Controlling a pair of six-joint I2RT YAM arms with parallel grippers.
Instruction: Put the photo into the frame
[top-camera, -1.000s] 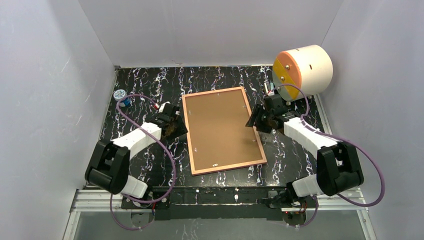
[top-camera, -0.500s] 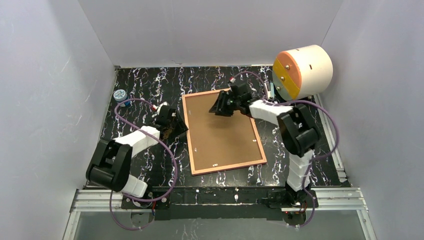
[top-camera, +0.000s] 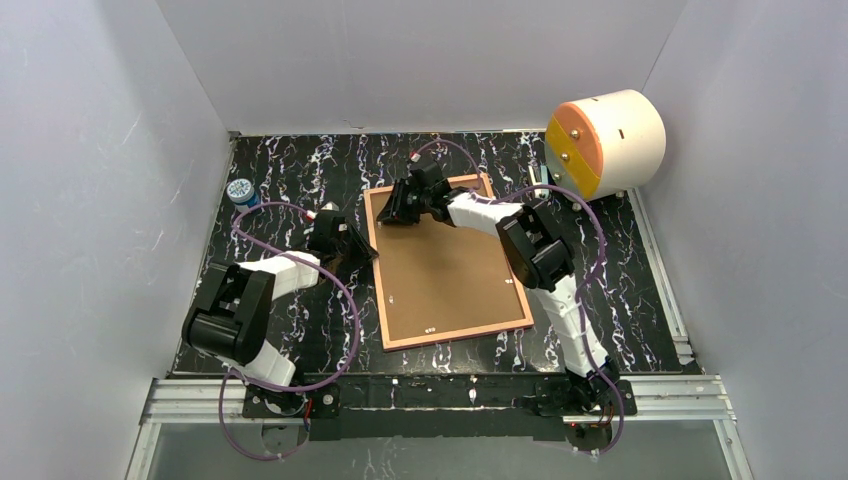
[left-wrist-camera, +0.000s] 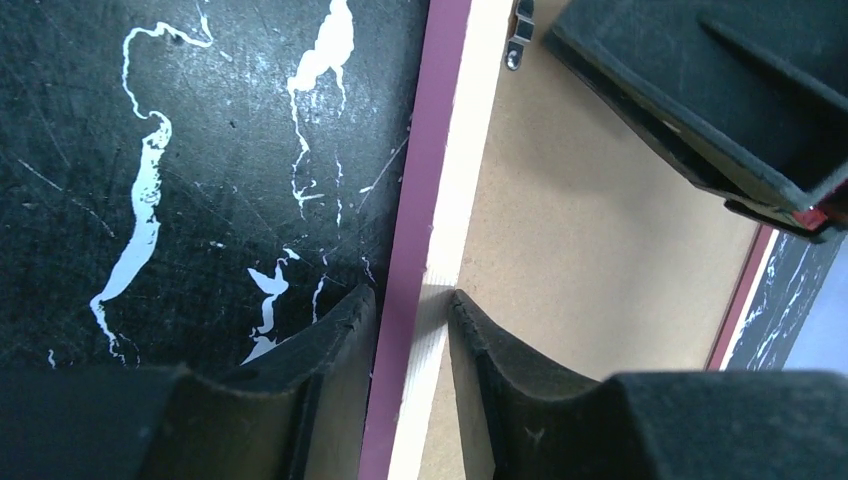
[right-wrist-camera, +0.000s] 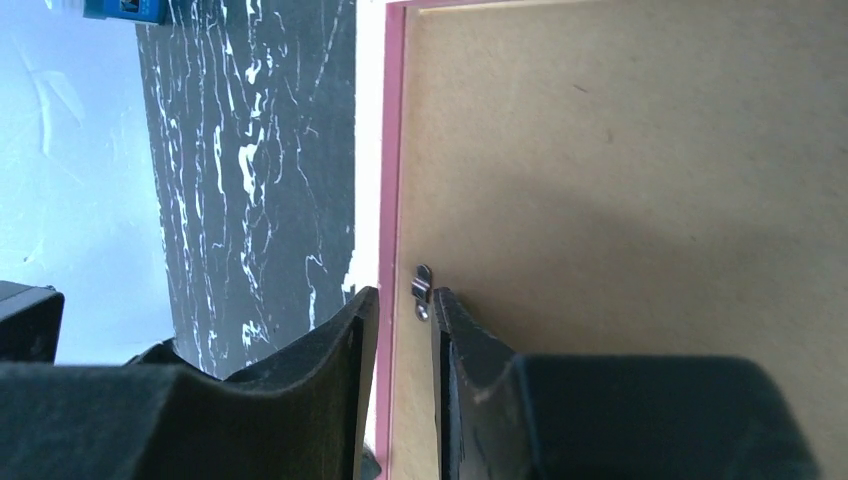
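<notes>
The frame (top-camera: 458, 334) lies back-up in the middle of the table, with the brown backing board (top-camera: 445, 265) set inside it. The photo is not in view. My left gripper (top-camera: 362, 255) is low at the frame's left rim, and in the left wrist view (left-wrist-camera: 412, 300) its jaws are closing across the pink-and-wood rim (left-wrist-camera: 428, 150). My right gripper (top-camera: 388, 215) is at the frame's far-left corner. In the right wrist view (right-wrist-camera: 405, 300) its jaws stand narrowly apart around a small metal clip (right-wrist-camera: 422, 290) just inside the rim.
A cream cylinder with an orange face (top-camera: 605, 143) stands at the back right. A small blue-capped jar (top-camera: 240, 190) sits at the back left. Grey walls close in the table on three sides. Another metal clip (left-wrist-camera: 518, 40) shows on the rim.
My right arm has swung from the frame's right edge across its far end to the far-left corner. My left gripper has stayed at the left rim.
</notes>
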